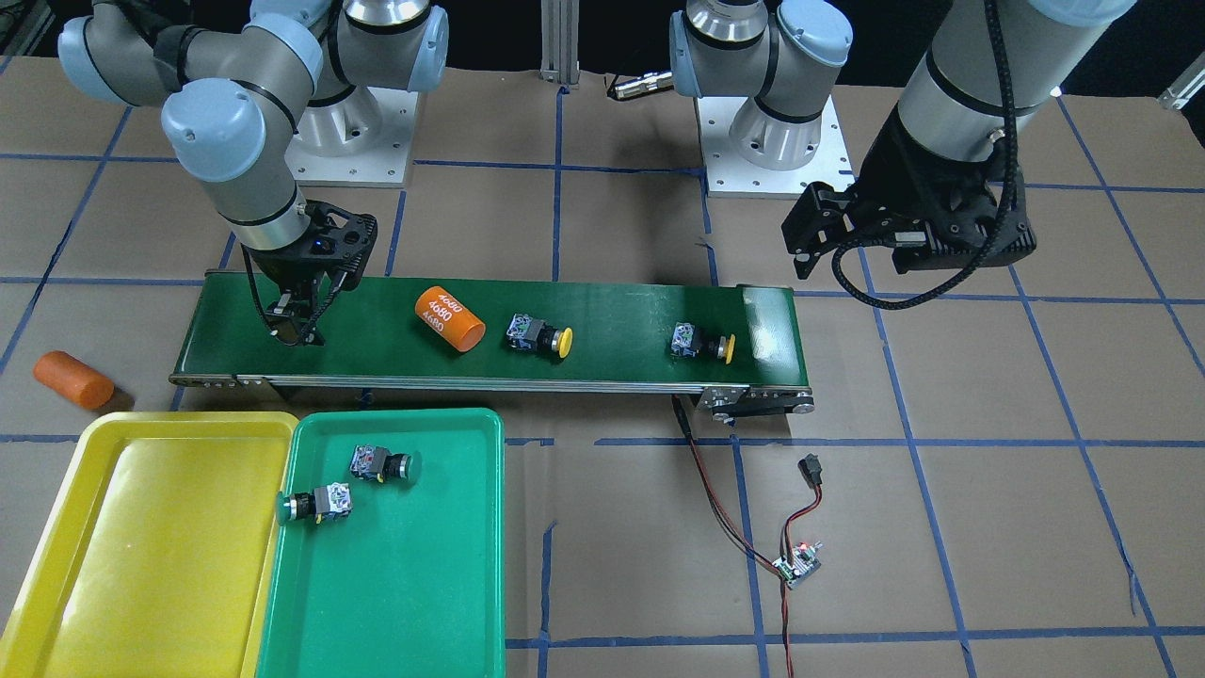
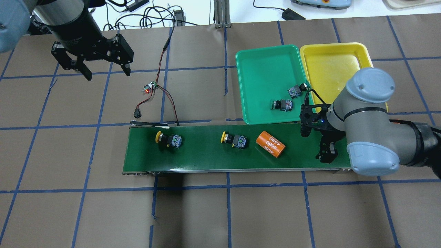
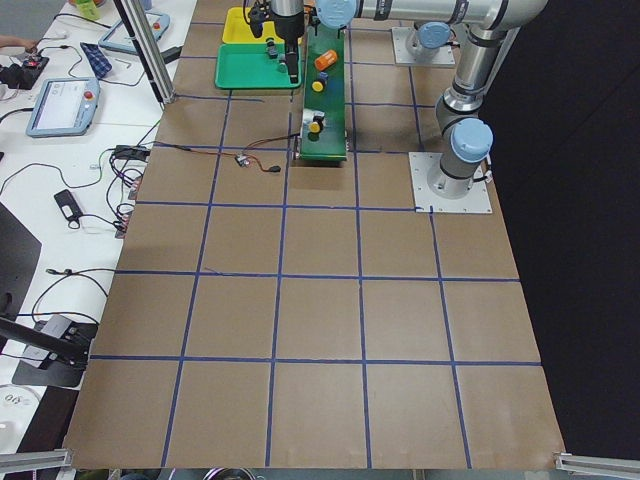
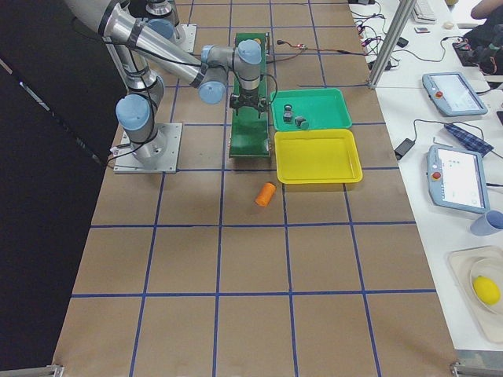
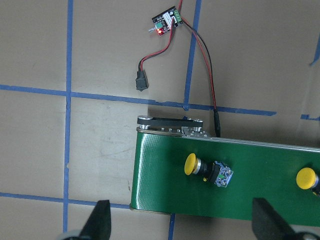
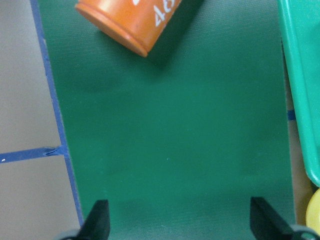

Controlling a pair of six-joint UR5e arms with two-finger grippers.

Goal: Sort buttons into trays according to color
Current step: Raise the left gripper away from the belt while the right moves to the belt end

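Two yellow buttons (image 1: 541,337) (image 1: 701,344) lie on their sides on the dark green conveyor belt (image 1: 612,315); the left wrist view shows both (image 5: 205,170) (image 5: 307,177). Two green buttons (image 1: 381,464) (image 1: 315,504) lie in the green tray (image 1: 405,593). The yellow tray (image 1: 141,565) beside it holds nothing. My right gripper (image 1: 297,330) is open and empty, low over the belt's end near the trays (image 6: 180,225). My left gripper (image 2: 106,72) is open and empty, high above the table beyond the belt's other end.
An orange cylinder marked 4680 (image 1: 450,318) lies on the belt between my right gripper and the nearer yellow button. A second orange cylinder (image 1: 73,379) lies on the table by the yellow tray. A small controller board (image 2: 149,88) with wires sits near the belt's left end.
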